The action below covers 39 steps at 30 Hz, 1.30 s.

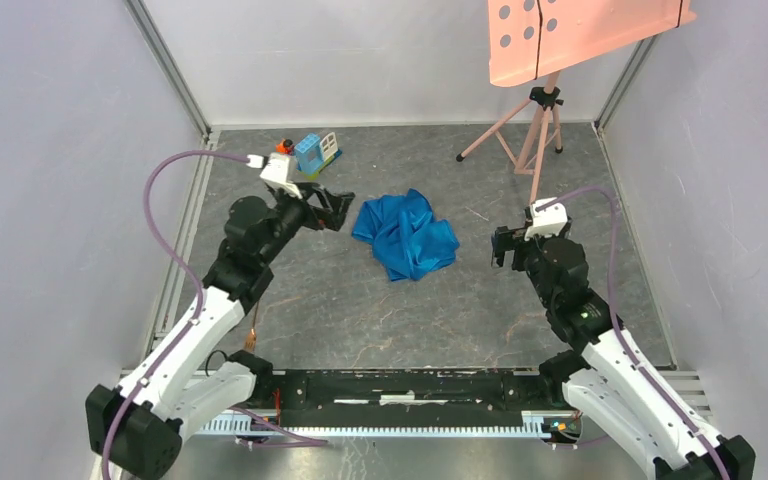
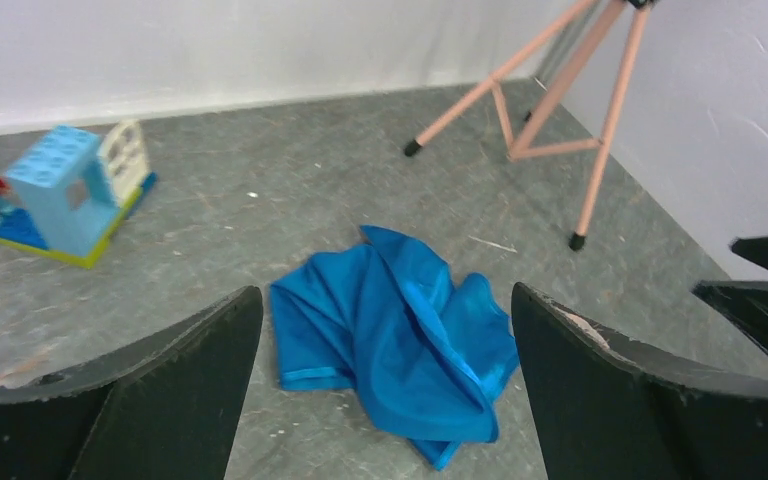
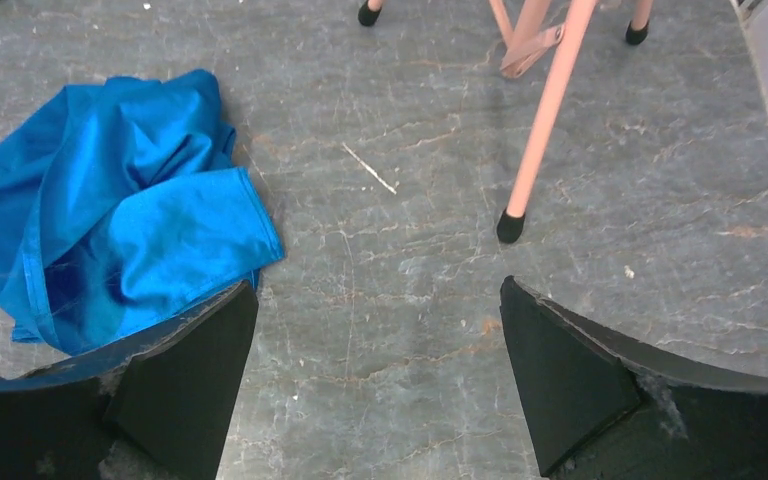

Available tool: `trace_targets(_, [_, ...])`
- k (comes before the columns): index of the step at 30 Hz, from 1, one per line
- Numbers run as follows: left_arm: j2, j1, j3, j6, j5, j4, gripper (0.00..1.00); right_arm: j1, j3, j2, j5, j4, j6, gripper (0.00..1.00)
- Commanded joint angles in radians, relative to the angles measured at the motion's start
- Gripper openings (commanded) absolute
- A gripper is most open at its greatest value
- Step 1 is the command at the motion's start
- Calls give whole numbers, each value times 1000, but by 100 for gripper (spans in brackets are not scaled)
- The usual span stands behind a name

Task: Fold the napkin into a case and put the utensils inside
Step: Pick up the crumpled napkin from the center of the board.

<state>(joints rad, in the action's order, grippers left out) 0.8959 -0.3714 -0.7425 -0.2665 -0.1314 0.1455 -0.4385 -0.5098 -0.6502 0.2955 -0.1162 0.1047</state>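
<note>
Both pincers — your left pincer (image 1: 338, 210) and right pincer (image 1: 501, 246) — stand spread and empty, flanking the crumpled bright blue cloth napkin (image 1: 407, 235) heaped on the grey surface (image 1: 380, 310), likely so you can take opposite edges and flatten it first.

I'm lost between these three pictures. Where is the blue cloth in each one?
Top camera: blue cloth crumpled at the picture's centre.
Left wrist: blue cloth low centre.
Right wrist: blue cloth at the left edge.
Shared landmark: pink tripod, up and right of the blue cloth in every view.
</note>
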Motion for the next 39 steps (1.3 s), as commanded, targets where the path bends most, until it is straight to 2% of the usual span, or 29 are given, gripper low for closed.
trace_targets(1, [97,-151,-77,115,65,-37,100,-3,19,-55,-64,57,36,98])
trace_targets(6, [275,-369,-143,139,216,-181,99,-4,58,-161,-263,173,138,98])
trace_targets(9, [392,-458,-205,140,309,-275,96,-4,103,-219,-349,257,248,98])
trace_targets(11, [443,-481,-228,115,329,-302,96,-4,128,-259,-370,295,309,98])
trace_targets(17, [550,-498,-257,48,363,-325,96,10,163,-368,-418,375,355,98])
trace_targets(20, [615,-498,-281,26,411,-320,95,74,207,-410,-507,498,384,98])
trace_targets(23, [676,-496,-322,33,436,-324,90,144,203,-509,-604,617,391,97])
trace_targets(24, [694,-491,-331,32,434,-324,87,164,184,-559,-638,630,390,94])
trace_targets(26, [717,-469,-342,13,386,-331,80,175,136,-639,-680,654,383,89])
trace_targets(28, [730,-455,-340,7,352,-323,76,177,111,-703,-678,699,371,89])
trace_targets(39, [741,-339,-342,-46,137,-285,73,181,-86,-1041,-706,873,315,86])
